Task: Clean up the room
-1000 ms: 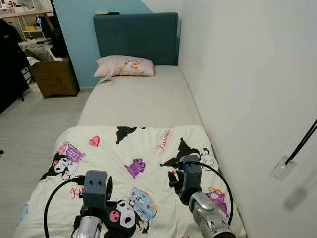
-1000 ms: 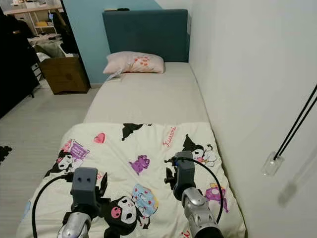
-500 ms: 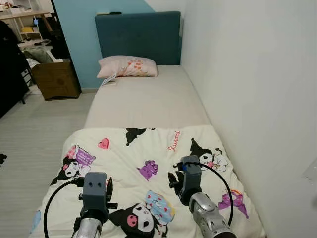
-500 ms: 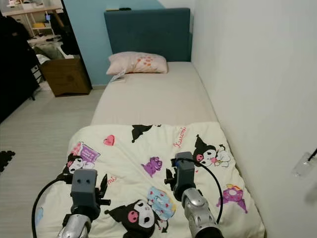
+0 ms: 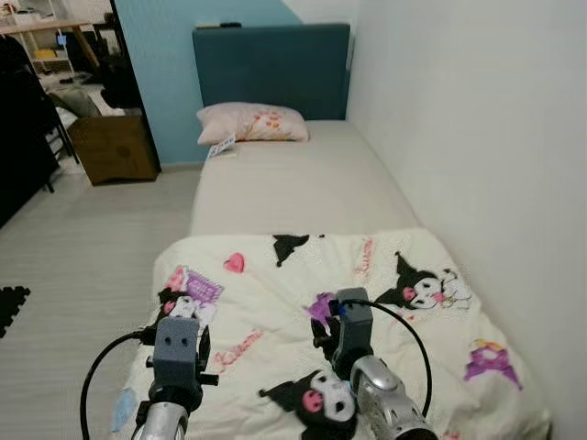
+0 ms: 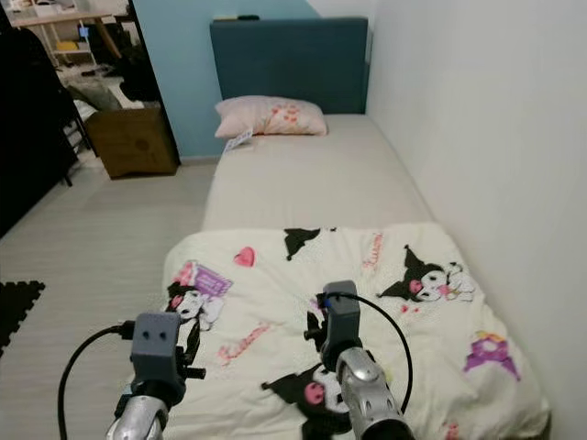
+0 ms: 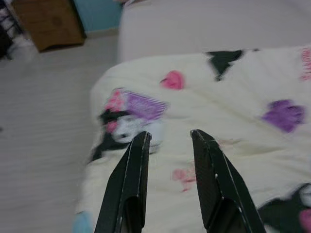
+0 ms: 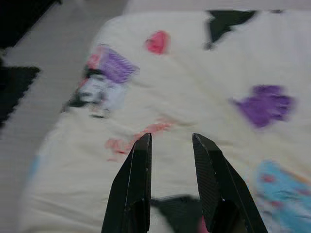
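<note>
A cream blanket (image 5: 367, 275) printed with cartoon figures covers the near half of a single bed (image 5: 293, 183). A pink pillow (image 5: 255, 122) lies at the far end against the teal headboard (image 5: 271, 64), with a small white paper (image 5: 220, 147) beside it. Both silver arms reach forward low over the blanket. My left gripper (image 7: 171, 136) hovers open above the blanket's left edge, nothing between its fingers. My right gripper (image 8: 171, 139) is also open, empty, above the blanket's middle.
A white wall (image 5: 477, 137) runs along the bed's right side. Pale floor (image 5: 83, 238) lies to the left, with a black mat (image 5: 11, 307) at the edge. A brown box (image 5: 115, 147) stands beside the headboard, with dark furniture further left.
The whole picture has slid to the right, so the camera has moved left; more floor shows and the black cable on the wall has left the frame. Both grippers keep their pose.
</note>
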Controlling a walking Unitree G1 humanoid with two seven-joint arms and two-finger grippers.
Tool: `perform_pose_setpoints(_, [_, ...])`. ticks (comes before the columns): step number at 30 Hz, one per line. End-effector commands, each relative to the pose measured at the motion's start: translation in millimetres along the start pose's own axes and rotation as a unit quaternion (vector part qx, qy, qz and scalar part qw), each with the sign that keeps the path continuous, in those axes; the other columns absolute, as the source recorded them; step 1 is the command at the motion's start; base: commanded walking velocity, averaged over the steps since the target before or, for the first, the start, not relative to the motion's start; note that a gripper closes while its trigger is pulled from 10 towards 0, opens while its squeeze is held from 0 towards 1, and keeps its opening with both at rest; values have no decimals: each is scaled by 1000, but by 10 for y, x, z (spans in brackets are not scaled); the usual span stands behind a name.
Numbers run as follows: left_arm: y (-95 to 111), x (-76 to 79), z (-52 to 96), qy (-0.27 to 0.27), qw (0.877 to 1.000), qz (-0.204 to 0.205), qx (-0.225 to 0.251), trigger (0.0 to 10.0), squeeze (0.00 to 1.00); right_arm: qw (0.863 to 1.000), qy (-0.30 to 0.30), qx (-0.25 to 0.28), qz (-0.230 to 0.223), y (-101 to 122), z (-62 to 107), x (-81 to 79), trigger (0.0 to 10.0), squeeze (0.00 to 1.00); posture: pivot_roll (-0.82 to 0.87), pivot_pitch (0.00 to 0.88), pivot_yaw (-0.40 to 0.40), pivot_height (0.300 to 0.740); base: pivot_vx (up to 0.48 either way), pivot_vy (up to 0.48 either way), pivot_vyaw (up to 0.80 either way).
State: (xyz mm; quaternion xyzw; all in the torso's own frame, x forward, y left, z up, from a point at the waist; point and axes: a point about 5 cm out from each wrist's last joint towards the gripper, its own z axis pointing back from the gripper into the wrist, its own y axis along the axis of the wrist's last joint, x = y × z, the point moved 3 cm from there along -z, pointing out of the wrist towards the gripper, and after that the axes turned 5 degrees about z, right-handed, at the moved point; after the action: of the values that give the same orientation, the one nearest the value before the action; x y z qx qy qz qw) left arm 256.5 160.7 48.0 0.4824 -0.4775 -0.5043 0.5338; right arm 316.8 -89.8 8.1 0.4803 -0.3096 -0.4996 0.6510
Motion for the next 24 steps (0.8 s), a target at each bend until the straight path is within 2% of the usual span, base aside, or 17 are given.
perform_pose_setpoints(1, [5,-13,7,1,1000,1,0,10000,0,1000,6,0,4,5,-10,-24,10000,0,-1,0,-20,740,0,412,0])
perform_pose_setpoints(24, [31,-64,10,9,1000,-2,1,10000,0,1000,11,0,0,15,-33,-58,10000,0,15,0,-21,740,0,413,0])
